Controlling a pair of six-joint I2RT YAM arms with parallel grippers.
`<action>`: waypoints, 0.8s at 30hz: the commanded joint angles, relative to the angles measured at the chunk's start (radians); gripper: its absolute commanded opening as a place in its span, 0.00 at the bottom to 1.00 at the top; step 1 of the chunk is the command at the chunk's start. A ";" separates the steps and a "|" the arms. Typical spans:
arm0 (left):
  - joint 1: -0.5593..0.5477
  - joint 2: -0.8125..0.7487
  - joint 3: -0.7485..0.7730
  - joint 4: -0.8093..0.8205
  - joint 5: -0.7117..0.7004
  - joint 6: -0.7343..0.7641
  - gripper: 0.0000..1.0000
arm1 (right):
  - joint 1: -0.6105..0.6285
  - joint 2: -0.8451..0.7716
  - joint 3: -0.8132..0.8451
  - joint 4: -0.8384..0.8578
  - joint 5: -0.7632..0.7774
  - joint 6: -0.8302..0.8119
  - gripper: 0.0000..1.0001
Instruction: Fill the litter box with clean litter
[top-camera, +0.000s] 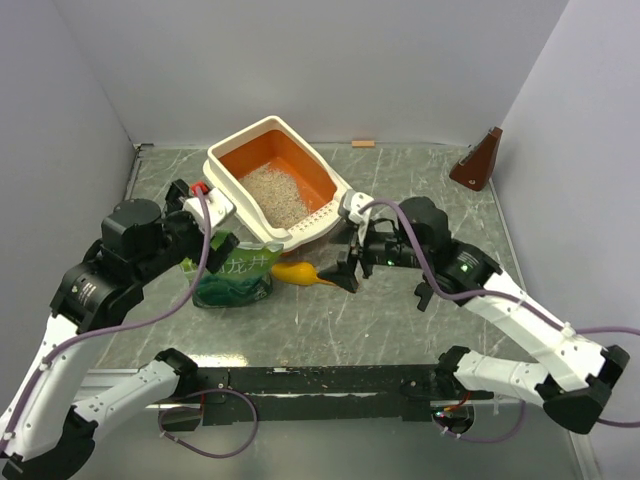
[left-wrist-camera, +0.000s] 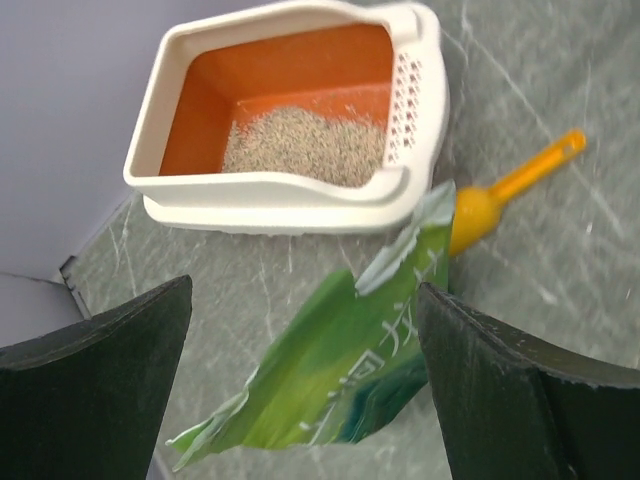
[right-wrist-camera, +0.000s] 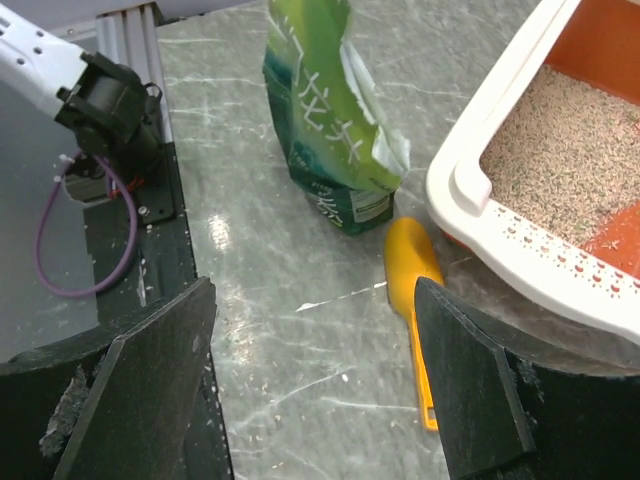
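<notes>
Grey table (top-camera: 400, 320); only the top view shows a brown wedge (top-camera: 478, 160); left claw (left-wrist-camera: 305, 340) and right claw (right-wrist-camera: 310, 370) gape empty.

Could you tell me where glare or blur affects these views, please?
Top external: glare at the table's front left edge, sharp, the litter box casts little shadow. Left wrist: the green bag is slightly blurred up close. Right wrist: glare patches on the table, yellow scoop crisp.

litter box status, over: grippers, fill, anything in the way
Left gripper open, empty, above green bag. Right gripper open, empty, over yellow scoop. Litter box partly filled, litter at slotted end. Bag and scoop outside it.
</notes>
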 joint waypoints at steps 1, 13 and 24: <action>-0.002 0.000 0.036 -0.124 0.098 0.182 0.97 | -0.007 -0.079 -0.065 0.038 -0.026 0.024 0.87; -0.007 0.002 -0.116 -0.058 -0.066 0.309 0.97 | -0.006 -0.130 -0.131 0.084 -0.054 0.056 0.87; 0.033 0.083 -0.185 -0.052 -0.080 0.355 0.98 | -0.007 -0.096 -0.144 0.090 -0.026 0.060 0.88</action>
